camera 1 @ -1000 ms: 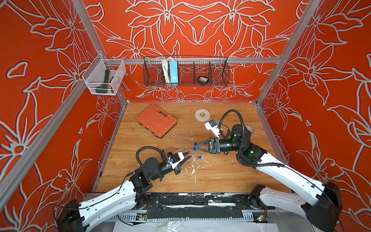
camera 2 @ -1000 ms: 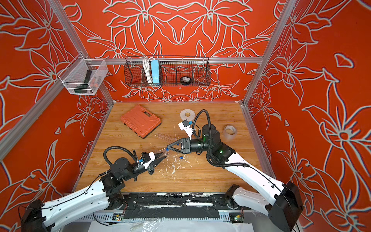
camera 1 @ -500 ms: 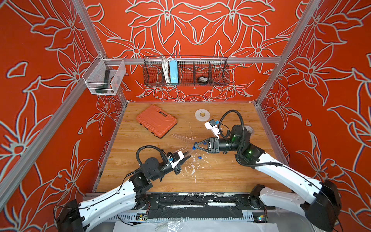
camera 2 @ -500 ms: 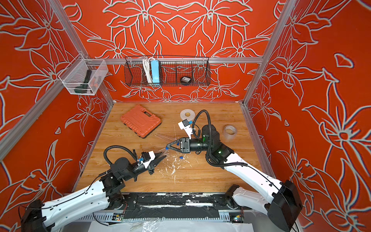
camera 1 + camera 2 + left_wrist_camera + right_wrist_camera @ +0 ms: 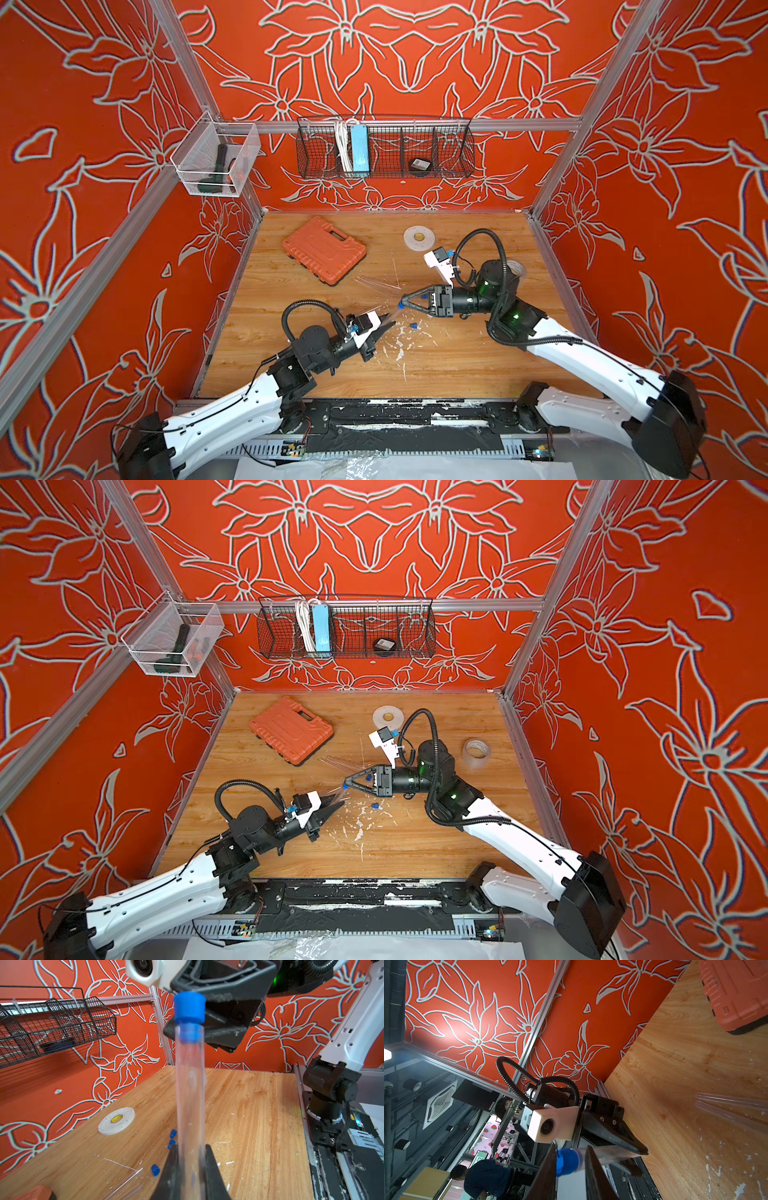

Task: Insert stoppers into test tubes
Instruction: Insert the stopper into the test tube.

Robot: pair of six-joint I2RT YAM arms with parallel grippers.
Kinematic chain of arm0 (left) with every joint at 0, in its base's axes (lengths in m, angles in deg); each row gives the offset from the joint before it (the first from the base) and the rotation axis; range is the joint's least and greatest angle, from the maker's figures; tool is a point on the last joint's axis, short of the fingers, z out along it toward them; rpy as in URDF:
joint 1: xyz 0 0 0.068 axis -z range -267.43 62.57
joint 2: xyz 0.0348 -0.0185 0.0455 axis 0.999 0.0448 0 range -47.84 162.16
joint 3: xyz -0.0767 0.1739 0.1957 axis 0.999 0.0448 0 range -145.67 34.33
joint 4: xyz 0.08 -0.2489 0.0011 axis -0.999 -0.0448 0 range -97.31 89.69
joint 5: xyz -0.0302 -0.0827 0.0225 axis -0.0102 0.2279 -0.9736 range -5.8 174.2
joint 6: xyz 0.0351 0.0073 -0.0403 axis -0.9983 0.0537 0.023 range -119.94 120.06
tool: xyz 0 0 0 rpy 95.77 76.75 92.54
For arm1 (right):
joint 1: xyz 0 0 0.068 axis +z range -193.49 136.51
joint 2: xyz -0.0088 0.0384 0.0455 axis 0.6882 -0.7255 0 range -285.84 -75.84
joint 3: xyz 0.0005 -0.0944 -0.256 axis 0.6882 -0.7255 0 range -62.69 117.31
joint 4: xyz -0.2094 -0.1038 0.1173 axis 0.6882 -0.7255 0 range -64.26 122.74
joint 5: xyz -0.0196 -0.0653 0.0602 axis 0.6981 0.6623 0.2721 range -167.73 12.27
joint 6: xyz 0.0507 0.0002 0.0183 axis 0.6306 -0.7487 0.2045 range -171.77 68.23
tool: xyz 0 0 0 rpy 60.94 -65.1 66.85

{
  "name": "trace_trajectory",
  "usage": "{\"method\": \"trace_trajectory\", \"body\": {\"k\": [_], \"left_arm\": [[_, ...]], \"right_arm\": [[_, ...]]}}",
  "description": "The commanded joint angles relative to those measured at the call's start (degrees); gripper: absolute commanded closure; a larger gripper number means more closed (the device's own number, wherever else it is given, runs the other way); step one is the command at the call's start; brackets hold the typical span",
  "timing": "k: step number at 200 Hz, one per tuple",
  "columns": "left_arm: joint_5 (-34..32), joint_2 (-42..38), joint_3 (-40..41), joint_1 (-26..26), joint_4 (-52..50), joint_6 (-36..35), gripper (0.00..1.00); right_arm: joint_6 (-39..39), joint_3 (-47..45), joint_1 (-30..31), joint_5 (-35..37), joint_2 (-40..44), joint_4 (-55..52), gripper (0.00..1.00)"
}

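Test tube [image 5: 189, 1088]: clamped in left claw [image 5: 190, 1151], steadying its mouth | stopper [image 5: 189, 1007]: pinched in right claw [image 5: 570, 1153], nose inside mouth, ready for pressing home

No legible text, label or number anywhere

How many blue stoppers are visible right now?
4. One stopper sits in the mouth of the test tube, between the jaws of the right gripper; three lie loose on the table near the left gripper. Another may be hidden.
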Motion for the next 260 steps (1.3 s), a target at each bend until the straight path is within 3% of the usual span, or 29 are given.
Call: {"method": "trace_trajectory", "body": {"k": [1, 85, 163, 260], "left_arm": [[2.2, -1.1, -5.3, 0.2, 16.8, 1.0, 1.00], [2.2, -1.1, -5.9, 0.2, 19.3, 1.5, 1.00], [3.6, -3.6, -3.3, 0.2, 21.8, 0.8, 1.00], [6.8, -4.3, -1.1, 0.2, 26.3, -0.6, 1.00]], "right_arm": [[-1.7, -3.9, 2.2, 1.0, -3.3, -10.3, 0.75], [-2.0, -5.6, 2.5, 1.0, -5.2, -9.7, 0.73], [5.4, -6.8, 1.2, -1.0, -4.5, 0.8, 0.74], [7.7, -7.1, 1.2, -1.3, -3.9, 2.5, 0.77]]}}
